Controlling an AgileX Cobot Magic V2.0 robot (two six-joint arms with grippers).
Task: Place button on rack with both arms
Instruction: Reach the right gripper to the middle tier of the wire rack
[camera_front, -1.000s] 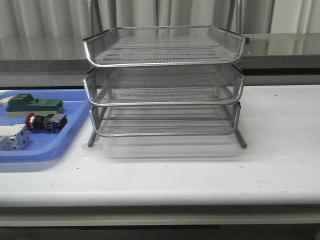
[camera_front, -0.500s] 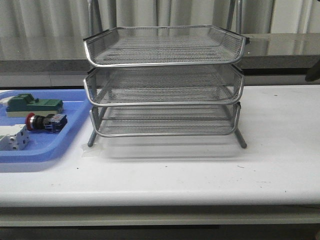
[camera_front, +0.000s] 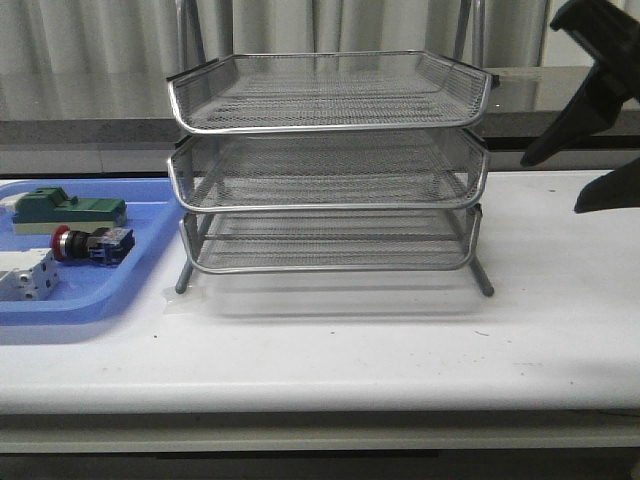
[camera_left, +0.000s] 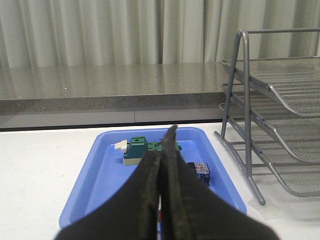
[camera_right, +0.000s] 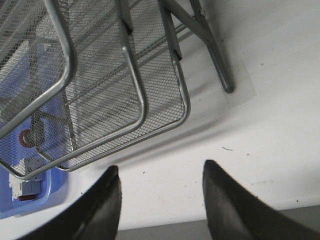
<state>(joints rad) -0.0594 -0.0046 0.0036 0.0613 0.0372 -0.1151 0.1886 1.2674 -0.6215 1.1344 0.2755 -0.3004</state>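
We list, largest first: the table (camera_front: 400, 340); the rack (camera_front: 328, 165), three mesh tiers, all bare; the blue tray (camera_front: 150, 240) just left of it, holding a green block (camera_front: 68, 208), a white block (camera_front: 28, 272) and the button (camera_front: 92, 243), lying on its side, untouched. Our right gripper (camera_right: 160, 200) hangs beside the rack, fingers apart, empty. Our left gripper (camera_left: 162, 165) points over the tray, fingers together. We judge the pick not yet begun; next, the right fingers must move in and close on the edge of the rack's middle tier.
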